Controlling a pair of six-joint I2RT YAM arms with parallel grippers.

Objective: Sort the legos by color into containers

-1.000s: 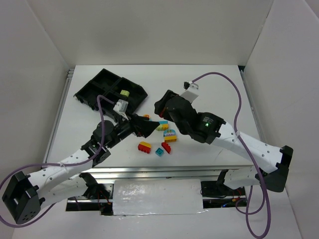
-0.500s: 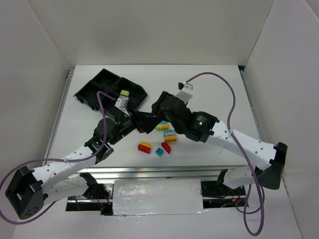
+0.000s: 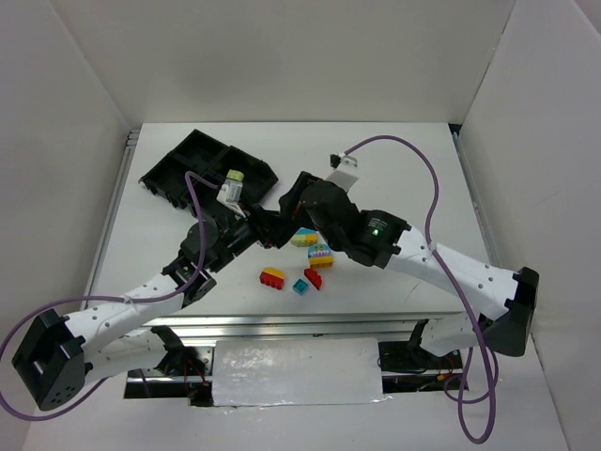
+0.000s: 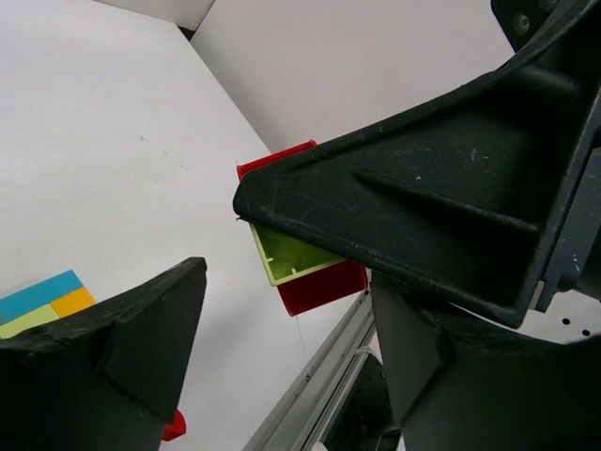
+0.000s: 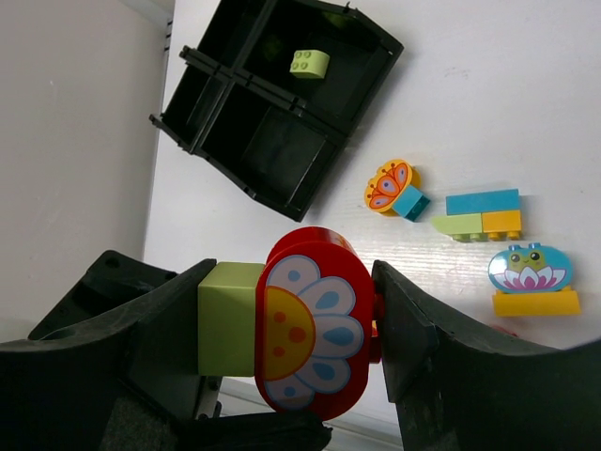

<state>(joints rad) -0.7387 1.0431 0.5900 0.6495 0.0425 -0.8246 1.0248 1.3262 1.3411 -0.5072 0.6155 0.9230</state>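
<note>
Legos (image 3: pixel 273 277): eight seen, six on table (image 3: pixel 413 178), one in tray (image 5: pixel 254 91), one held. Tray compartments (image 5: pixel 268 150): four.

Left white-and-black arm (image 3: pixel 131 305) and right white-and-black arm (image 3: pixel 451 263) both reach inward, wrists nearly meeting; left gripper (image 4: pixel 221 235) has its black fingers (image 4: pixel 113 357) spread apart, right gripper (image 5: pixel 291 315) is clamped on a red flower-printed plastic brick (image 5: pixel 315 324) with a pale green block attached.

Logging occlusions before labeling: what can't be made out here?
- Top external: flower brick hidden where left gripper and right gripper meet.
- Left wrist: upper finger covers most of that brick; contact unclear.
- Right wrist: tray floors too dark; far compartment cut by top edge.
</note>
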